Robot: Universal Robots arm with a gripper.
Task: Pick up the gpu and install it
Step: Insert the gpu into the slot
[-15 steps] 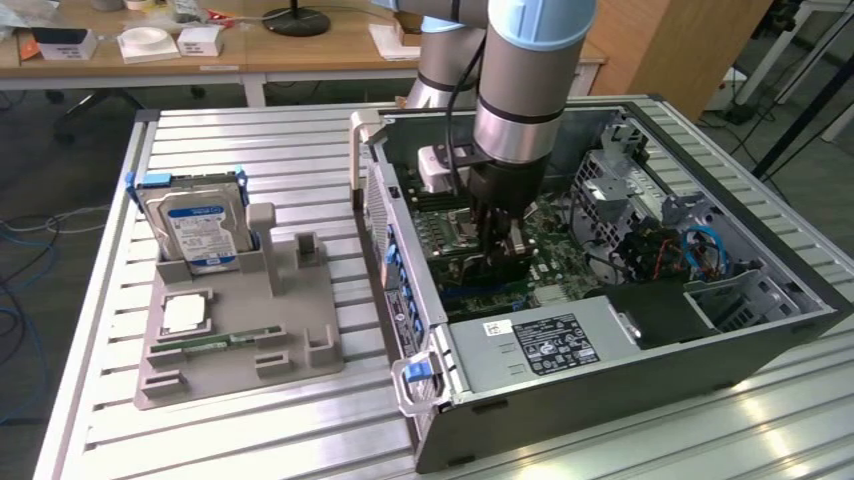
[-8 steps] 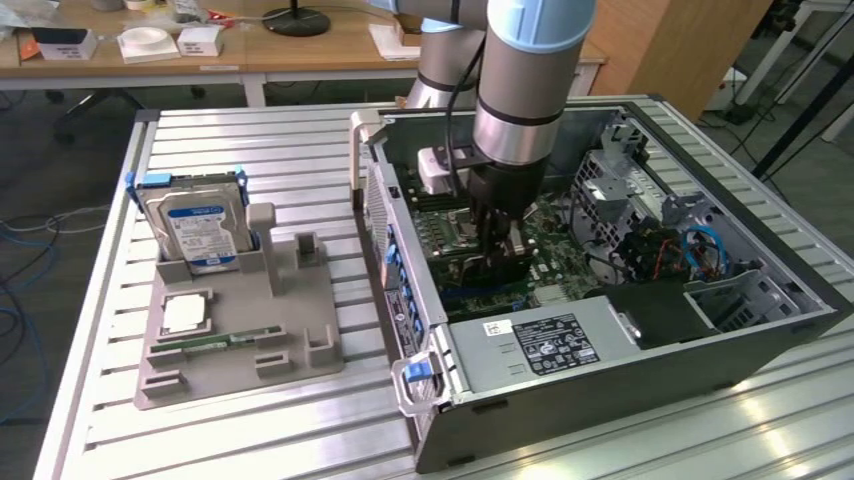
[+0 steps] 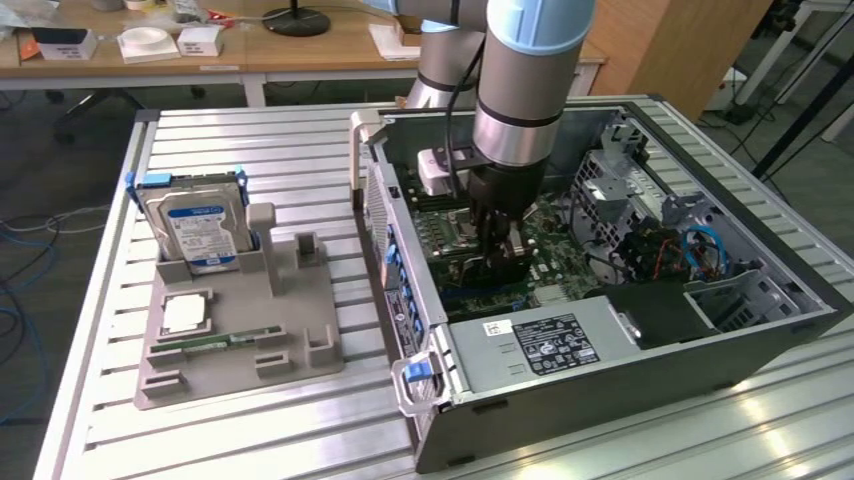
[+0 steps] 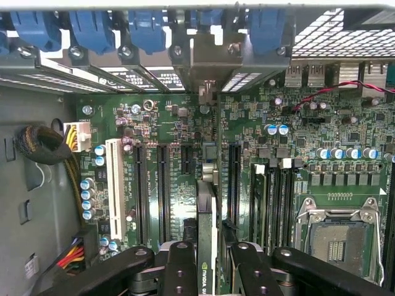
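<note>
The pincer (image 3: 497, 245) stands mostly closed, its 2 black fingers (image 4: 179, 271) clamped on the faces of the gpu (image 4: 205, 234). The card hangs edge-on inside the open computer case (image 3: 747, 330), close over the motherboard (image 4: 185, 123). Whether its connector has met a slot cannot be told.

The step in hand looks like seating. It calls for the card to be kept upright and parallel to the long black slot (image 4: 234, 179) just beside it. Its bracket end should line up with the rear bay under the blue latches (image 4: 86, 28), and the push should be straight and even, since a thin board flexes and small capacitors stand near.

Across the exterior view from its left:
- The ribbed aluminium bench (image 3: 240, 150) carries a matte grey moulded holder (image 3: 227, 350).
- In the holder, a boxy silver hard drive (image 3: 198, 228) stands upright.
- In front of it lie a flat square processor (image 3: 184, 314) and a narrow green memory stick (image 3: 200, 343).
- Then comes the dark sheet-metal case, lying on its side, with the dense green board inside.
- Nearer the camera is a grey power supply (image 3: 561, 345) with a printed label.
- At the right are perforated steel cages.
</note>
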